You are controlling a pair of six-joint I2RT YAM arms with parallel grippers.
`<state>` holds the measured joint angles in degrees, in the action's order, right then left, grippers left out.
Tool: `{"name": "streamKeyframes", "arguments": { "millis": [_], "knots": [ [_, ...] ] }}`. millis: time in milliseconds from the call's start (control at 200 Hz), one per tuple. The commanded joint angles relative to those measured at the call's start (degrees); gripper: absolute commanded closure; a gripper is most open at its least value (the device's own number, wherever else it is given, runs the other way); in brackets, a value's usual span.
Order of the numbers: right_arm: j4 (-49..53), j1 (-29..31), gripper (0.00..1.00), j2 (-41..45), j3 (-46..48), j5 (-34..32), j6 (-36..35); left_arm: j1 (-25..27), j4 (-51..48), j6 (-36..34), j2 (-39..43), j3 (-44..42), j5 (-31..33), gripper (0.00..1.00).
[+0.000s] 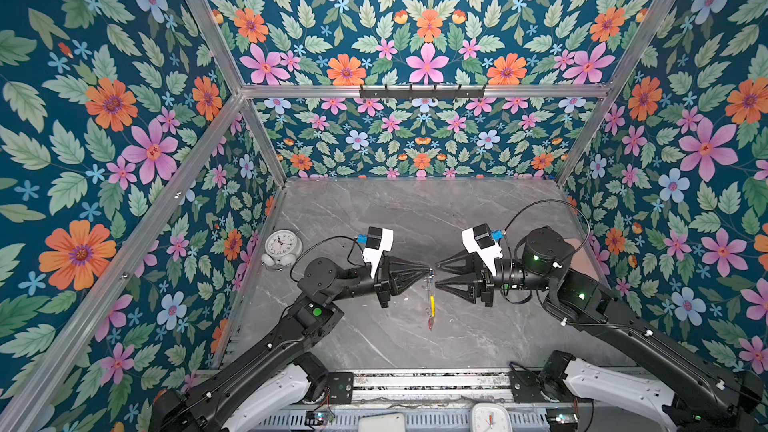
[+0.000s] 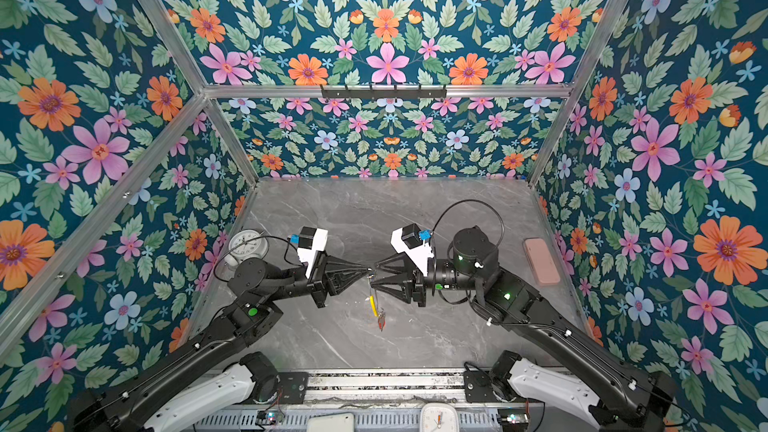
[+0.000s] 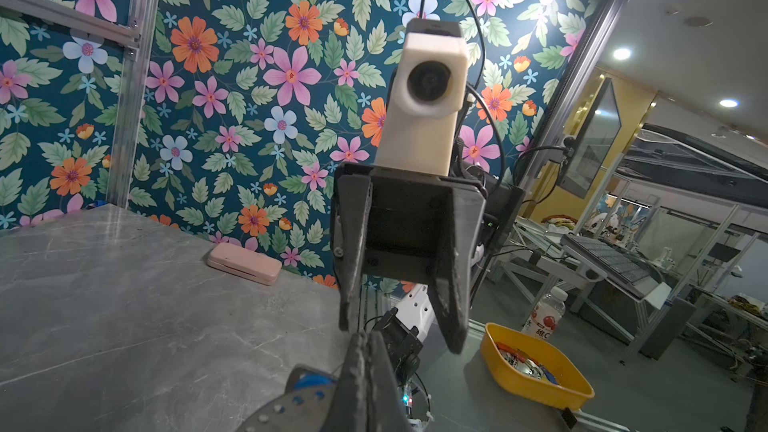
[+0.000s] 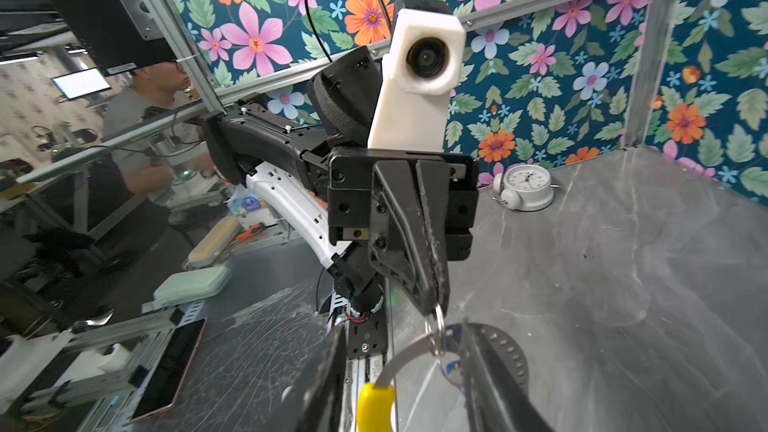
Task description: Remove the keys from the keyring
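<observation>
In both top views the keyring hangs edge-on over the table's middle, its yellow sleeve below the grip and a red-tagged key at its lowest point. My left gripper is shut on the keyring's top. The right wrist view shows its tips pinching a small split ring on the grey hoop. My right gripper is open, with a finger on each side of the hoop's top. A blue-tagged key shows partly behind one finger.
A round white alarm clock stands at the table's left edge. A pink case lies by the right wall. A black hook rail is fixed on the back wall. A yellow bin sits off the table.
</observation>
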<state>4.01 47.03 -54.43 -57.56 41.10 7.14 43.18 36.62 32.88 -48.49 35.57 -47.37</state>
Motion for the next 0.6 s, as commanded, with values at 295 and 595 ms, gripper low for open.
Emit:
{"name": "streamKeyframes", "arguments": {
  "millis": [295, 595],
  "knots": [
    [-3.87, -0.73, 0.74, -1.23, 1.55, 5.33, 2.6, -0.02, 6.17, 2.18, -0.63, -0.35, -2.8, 1.0],
    [-3.92, -0.89, 0.82, -1.46, 2.01, 5.3, 2.9, -0.05, 6.97, 2.58, -0.65, -0.82, -2.89, 1.0]
  ]
}}
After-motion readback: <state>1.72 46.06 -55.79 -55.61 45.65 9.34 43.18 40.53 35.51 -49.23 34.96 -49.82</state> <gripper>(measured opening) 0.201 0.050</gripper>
